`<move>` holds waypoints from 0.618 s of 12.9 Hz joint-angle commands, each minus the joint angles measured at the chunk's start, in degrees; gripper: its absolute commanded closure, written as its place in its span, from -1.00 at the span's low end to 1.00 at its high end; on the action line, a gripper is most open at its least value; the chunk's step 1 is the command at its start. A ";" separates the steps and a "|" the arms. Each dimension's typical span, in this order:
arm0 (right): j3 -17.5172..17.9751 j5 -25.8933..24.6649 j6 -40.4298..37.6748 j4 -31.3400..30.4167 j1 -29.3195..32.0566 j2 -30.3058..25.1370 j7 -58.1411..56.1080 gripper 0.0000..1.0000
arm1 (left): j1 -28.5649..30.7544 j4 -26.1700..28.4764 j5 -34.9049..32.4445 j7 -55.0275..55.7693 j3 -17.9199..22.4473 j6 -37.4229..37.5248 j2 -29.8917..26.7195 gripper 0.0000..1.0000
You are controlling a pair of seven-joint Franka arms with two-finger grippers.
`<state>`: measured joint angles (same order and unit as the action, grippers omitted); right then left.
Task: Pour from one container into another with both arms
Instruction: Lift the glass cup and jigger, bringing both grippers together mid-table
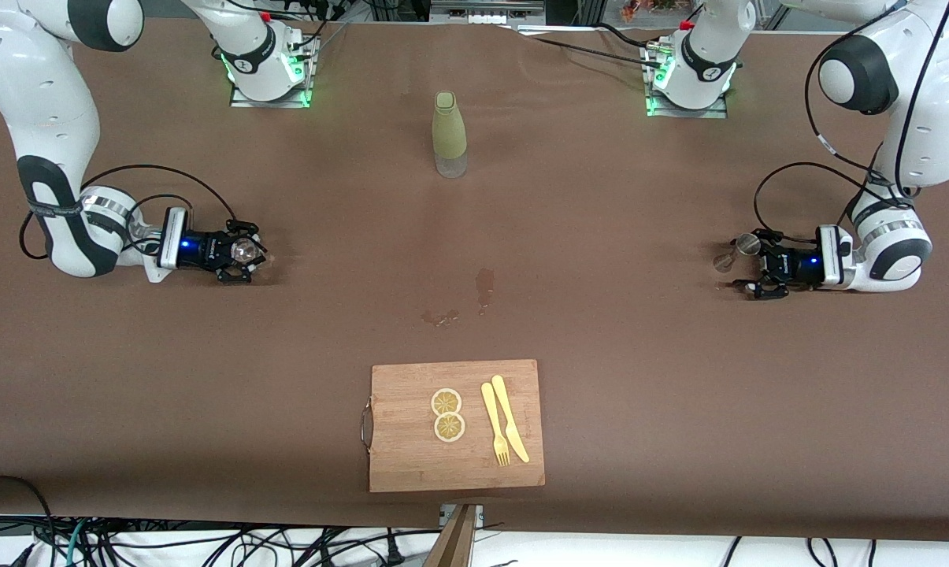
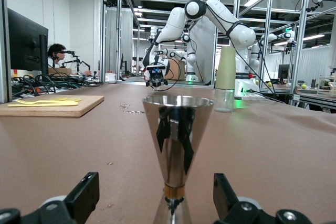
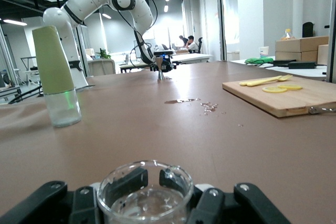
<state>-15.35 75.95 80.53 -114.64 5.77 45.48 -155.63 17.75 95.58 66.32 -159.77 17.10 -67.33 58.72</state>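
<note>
A small clear glass [image 1: 244, 250] stands on the brown table toward the right arm's end. My right gripper [image 1: 247, 253] is low on the table and shut on this glass [image 3: 145, 192]; the dark fingers [image 3: 126, 179] show through its wall. Toward the left arm's end stands a shiny metal jigger [image 1: 735, 252], upright. My left gripper [image 1: 746, 266] is open around it at table height. In the left wrist view the jigger [image 2: 177, 129] sits midway between the two black fingers [image 2: 86, 192], with a gap on each side.
A bottle [image 1: 450, 134] with a pale green sleeve stands mid-table near the bases. Wet patches [image 1: 484, 283] lie nearer the front camera. A wooden cutting board [image 1: 411, 457] with two lemon slices [image 1: 447, 413] and a yellow knife and fork [image 1: 506, 429] sits at the front edge.
</note>
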 commanded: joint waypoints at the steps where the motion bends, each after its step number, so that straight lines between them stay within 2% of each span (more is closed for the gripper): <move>1: 0.32 -3.60 -2.92 4.32 -1.63 0.49 3.72 0.63 | -0.35 0.04 -2.60 -12.84 1.00 0.80 0.35 -0.23; 3: 0.32 -4.93 -4.24 10.72 -4.79 0.49 10.49 0.63 | -0.09 0.04 -2.68 -12.93 1.09 0.88 0.35 -0.14; 6: 1.10 -6.52 -6.87 18.91 -9.01 0.58 20.69 0.63 | 0.09 0.04 -3.48 -13.19 1.09 0.97 0.35 0.85; 7: 1.98 -6.26 -6.79 19.89 -9.72 0.58 23.24 0.63 | 0.09 0.04 -3.48 -13.28 1.09 0.97 0.35 1.00; 8: 3.47 -6.08 -6.18 21.38 -10.08 0.58 25.01 0.63 | 0.09 0.04 -3.39 -13.46 1.09 0.89 0.52 1.00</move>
<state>-13.59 70.90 75.36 -96.26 -4.08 45.39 -134.18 18.07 95.34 65.04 -159.90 17.49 -66.78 58.70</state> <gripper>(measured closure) 0.815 0.789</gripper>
